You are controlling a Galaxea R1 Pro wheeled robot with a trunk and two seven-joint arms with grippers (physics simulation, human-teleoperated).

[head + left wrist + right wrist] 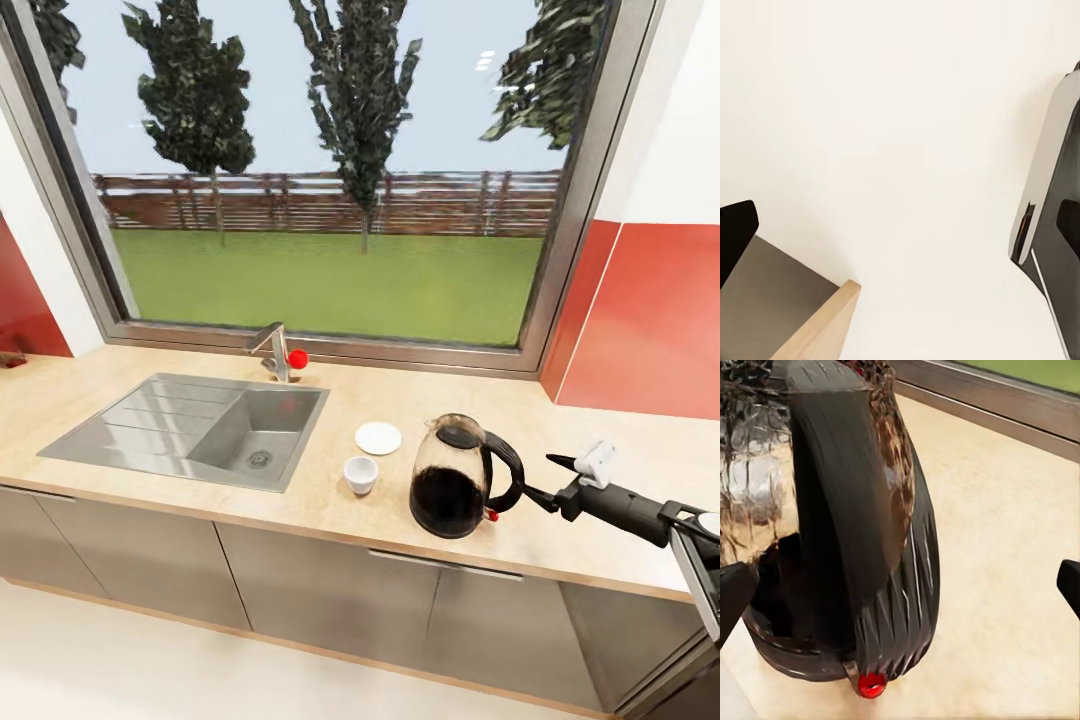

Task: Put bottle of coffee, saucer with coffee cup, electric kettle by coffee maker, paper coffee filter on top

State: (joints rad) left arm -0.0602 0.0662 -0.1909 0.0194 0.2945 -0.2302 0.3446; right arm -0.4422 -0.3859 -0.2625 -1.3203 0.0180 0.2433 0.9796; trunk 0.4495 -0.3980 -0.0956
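Where the right arm reaches in from the right edge of the head view, its right tool [548, 478] sits nearest, fingers spread wide with one tip above and one below, just beside the handle of the electric kettle [455, 490] without closing on it. In the right wrist view the right tool [900, 585] shows its two dark fingertips [733, 592] far apart at the picture's edges, and the electric kettle [847, 517] looms between them: black ribbed handle, glassy body, a small red switch at the base. The kettle stands upright near the front edge of the tabletop [620, 530].

Just to the left of the kettle, a little farther back, stands the white coffee cup [361, 474], upright on the bare tabletop. Behind it, near but apart, lies the white saucer [378, 437], flat. The cup is not on the saucer.

Farther left the steel sink [190, 428] is set into the tabletop, with its faucet [272, 350] at the rear edge and a red knob beside it. Behind everything a large window [330, 180] looks out on grass, trees and a fence, with red wall panels on either side.

The left wrist view shows two dark fingertips [735, 236] of the left tool over pale floor, a cabinet corner and part of the robot's body; its fingers stand far apart.
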